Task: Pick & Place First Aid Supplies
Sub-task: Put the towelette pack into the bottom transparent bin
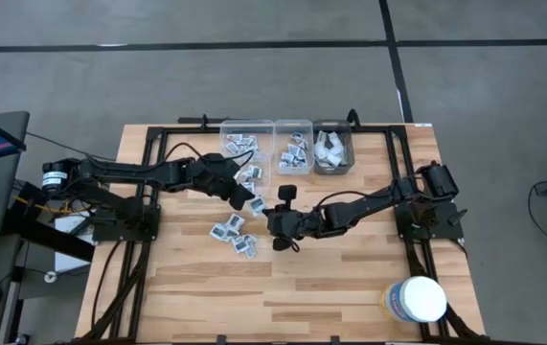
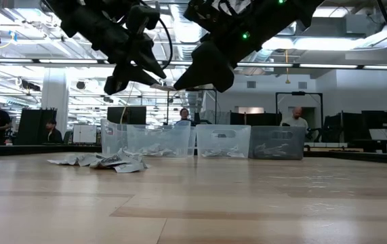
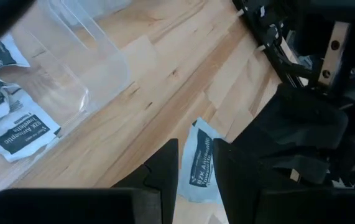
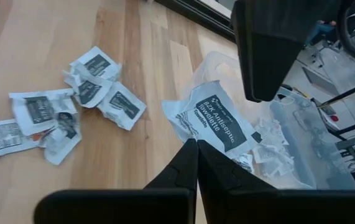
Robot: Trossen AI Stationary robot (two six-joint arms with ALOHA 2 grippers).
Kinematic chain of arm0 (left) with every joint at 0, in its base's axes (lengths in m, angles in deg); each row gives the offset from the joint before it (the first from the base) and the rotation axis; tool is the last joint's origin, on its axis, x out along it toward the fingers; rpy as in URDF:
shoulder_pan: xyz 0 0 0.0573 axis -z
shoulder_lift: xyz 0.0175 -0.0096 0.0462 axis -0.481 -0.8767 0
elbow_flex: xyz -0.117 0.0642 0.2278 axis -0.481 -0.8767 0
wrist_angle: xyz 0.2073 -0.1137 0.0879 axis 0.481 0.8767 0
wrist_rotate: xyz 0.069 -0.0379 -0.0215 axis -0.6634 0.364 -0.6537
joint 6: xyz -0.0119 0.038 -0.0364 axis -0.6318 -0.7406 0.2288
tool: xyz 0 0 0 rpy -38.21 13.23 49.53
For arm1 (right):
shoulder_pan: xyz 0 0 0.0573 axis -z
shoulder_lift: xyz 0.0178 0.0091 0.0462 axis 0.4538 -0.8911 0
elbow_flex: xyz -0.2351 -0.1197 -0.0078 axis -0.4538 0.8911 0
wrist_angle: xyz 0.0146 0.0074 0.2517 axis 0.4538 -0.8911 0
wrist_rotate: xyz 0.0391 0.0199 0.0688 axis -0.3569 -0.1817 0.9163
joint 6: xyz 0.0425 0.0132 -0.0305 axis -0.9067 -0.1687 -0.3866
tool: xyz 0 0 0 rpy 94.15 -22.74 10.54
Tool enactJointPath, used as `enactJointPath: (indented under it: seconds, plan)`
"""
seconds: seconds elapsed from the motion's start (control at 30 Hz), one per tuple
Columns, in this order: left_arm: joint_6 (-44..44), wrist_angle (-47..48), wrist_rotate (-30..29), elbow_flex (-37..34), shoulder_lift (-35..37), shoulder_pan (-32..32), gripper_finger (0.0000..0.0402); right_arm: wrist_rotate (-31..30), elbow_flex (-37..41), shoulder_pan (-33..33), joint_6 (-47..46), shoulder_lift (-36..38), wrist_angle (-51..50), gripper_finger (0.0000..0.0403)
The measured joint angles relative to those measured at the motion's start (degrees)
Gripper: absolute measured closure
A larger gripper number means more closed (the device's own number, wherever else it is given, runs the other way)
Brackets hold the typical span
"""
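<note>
A white packet printed "BZK Antiseptic" (image 4: 217, 121) hangs in the air above the table's middle, with my right gripper (image 4: 196, 144) shut on it. My left gripper (image 3: 197, 144) comes in from the table's left with a narrow gap between its fingers. The same packet (image 3: 201, 163) shows in that gap. In the low view the two grippers meet tip to tip, with the packet (image 2: 163, 85) thin between them. Several loose packets (image 1: 235, 235) lie flat on the wood below, on the left-arm side. My right gripper pinches the packet by the middle of one edge (image 4: 196, 132) between its two shut fingertips. The fingers slant down from the table's right side. The packet is lifted clear of the table, spread flat beyond the fingertips. My left gripper: whether its fingers (image 3: 165, 168) touch the packet, I cannot tell.
Two clear bins (image 1: 247, 144) (image 1: 294, 149) (image 1: 332, 151) holding packets and a dark grey bin holding other white items stand in a row at the far edge. More packets (image 1: 250, 175) lie in front of the left bin. A big white round tub (image 1: 417, 299) stands at the near right corner.
</note>
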State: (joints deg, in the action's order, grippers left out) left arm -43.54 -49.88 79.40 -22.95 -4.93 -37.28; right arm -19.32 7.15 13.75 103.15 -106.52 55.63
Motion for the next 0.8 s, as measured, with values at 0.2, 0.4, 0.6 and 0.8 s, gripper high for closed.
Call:
enactJointPath:
  seconds: [0.2, 0.4, 0.6, 0.8]
  plan:
    - [0.9, 0.0, -0.1, 0.0, 0.0, -1.0, 0.0302, -0.6, 0.0, 0.0, 2.1, 0.0, 1.7, 0.0403]
    - [2.8, 0.0, -0.1, 0.0, 0.0, -1.0, 0.0302, -1.5, 0.0, 0.3, 4.5, 0.0, 2.9, 0.0403]
    - [2.8, 0.0, 0.0, 0.0, 0.0, -0.8, 0.0302, -1.6, 0.0, 0.8, 6.3, 0.0, 4.0, 0.0403]
    - [2.8, -0.1, 0.4, 0.0, 0.0, -0.8, 0.0302, -1.6, 0.0, 2.0, 7.6, 0.0, 5.1, 0.0403]
